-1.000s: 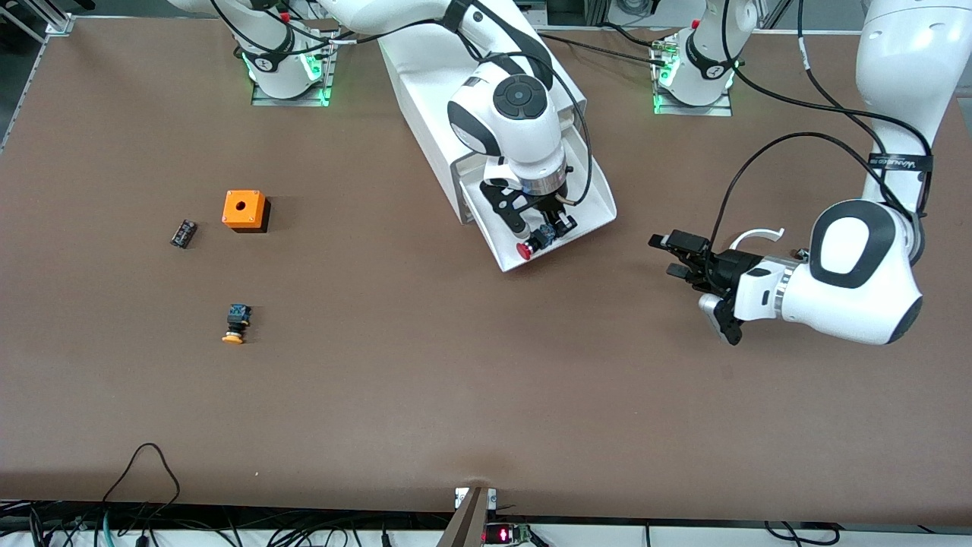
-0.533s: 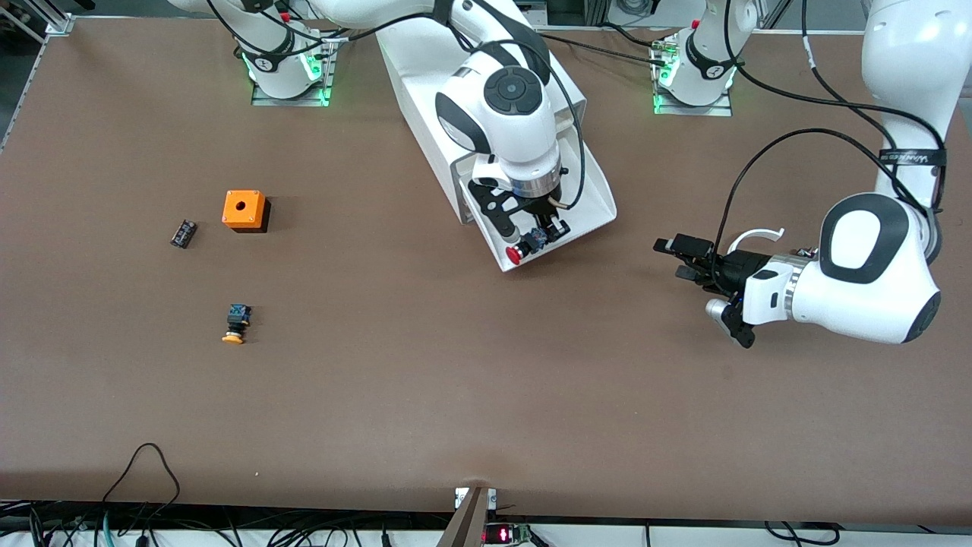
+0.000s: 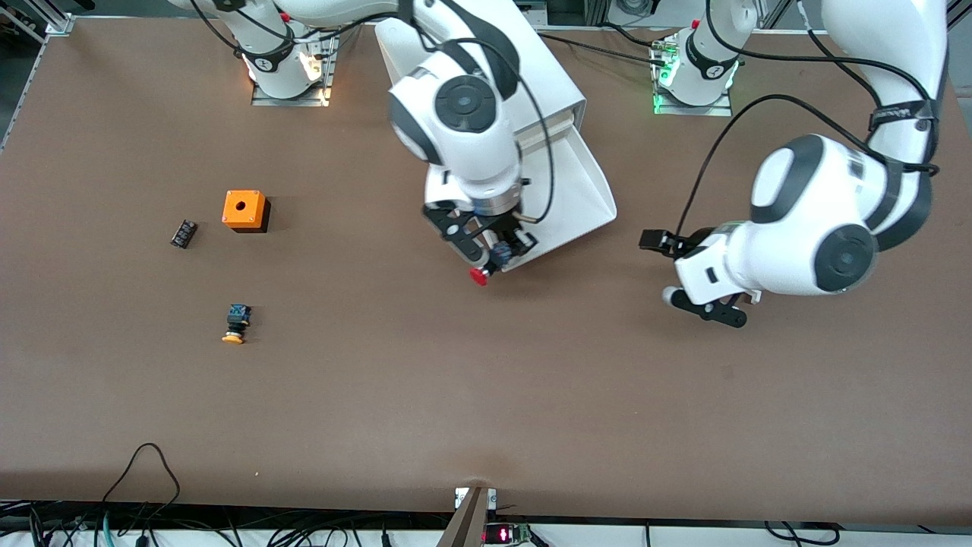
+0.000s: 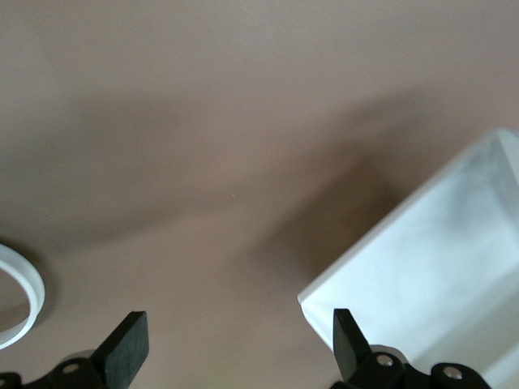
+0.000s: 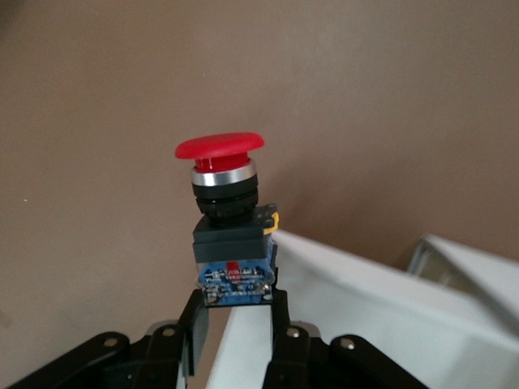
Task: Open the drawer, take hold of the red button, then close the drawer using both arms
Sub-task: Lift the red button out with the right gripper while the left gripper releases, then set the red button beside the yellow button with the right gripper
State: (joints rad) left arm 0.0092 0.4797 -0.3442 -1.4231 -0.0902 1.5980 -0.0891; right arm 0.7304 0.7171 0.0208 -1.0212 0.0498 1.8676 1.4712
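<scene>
Red-capped button (image 5: 229, 220) clamped in right gripper (image 3: 495, 254) jaws | left gripper (image 4: 235, 348) jaws wide, empty

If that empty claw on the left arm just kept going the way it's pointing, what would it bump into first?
Hard to say, the table top or the open drawer: the left claw, open and empty, is beside the drawer's corner, with bare table between them. Its height is unclear, and so is whether it would pass over the rim.

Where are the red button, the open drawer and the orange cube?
button (image 5: 220, 146): right wrist view, on its red cap.
drawer (image 3: 585, 190): front view, on its bare white floor.
orange cube (image 3: 244, 208): front view, on its top face.
</scene>
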